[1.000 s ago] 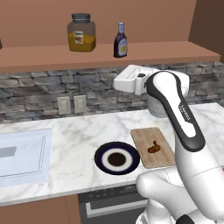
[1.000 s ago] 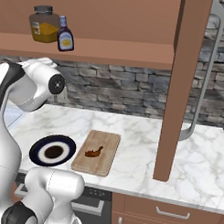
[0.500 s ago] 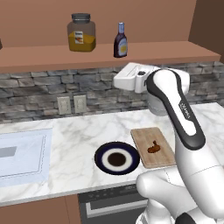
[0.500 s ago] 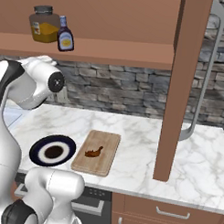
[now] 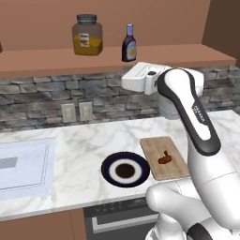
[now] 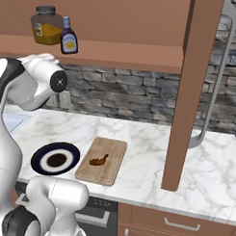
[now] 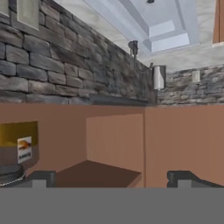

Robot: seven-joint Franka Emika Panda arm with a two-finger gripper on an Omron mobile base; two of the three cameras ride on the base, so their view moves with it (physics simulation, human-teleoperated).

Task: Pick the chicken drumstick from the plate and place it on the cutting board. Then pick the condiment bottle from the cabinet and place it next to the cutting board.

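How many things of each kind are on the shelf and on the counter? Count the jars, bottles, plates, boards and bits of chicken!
Jars: 1, the orange-filled jar on the cabinet
Bottles: 1, the condiment bottle on the cabinet
Plates: 1, the plate on the counter
Boards: 1, the cutting board
Chicken: 1, the chicken drumstick on the cutting board
Total: 5

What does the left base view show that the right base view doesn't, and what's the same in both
Left base view alone: a clear view of the two wall outlets on the stone backsplash, and of the pale sink area set in the counter at the far left.

Right base view alone: a tall wooden post standing on the counter, a curved grey pipe behind it, and a drawer handle below the counter.

Both: the condiment bottle beside the orange-filled jar on the cabinet, the chicken drumstick lying on the cutting board, and the plate left of the board.
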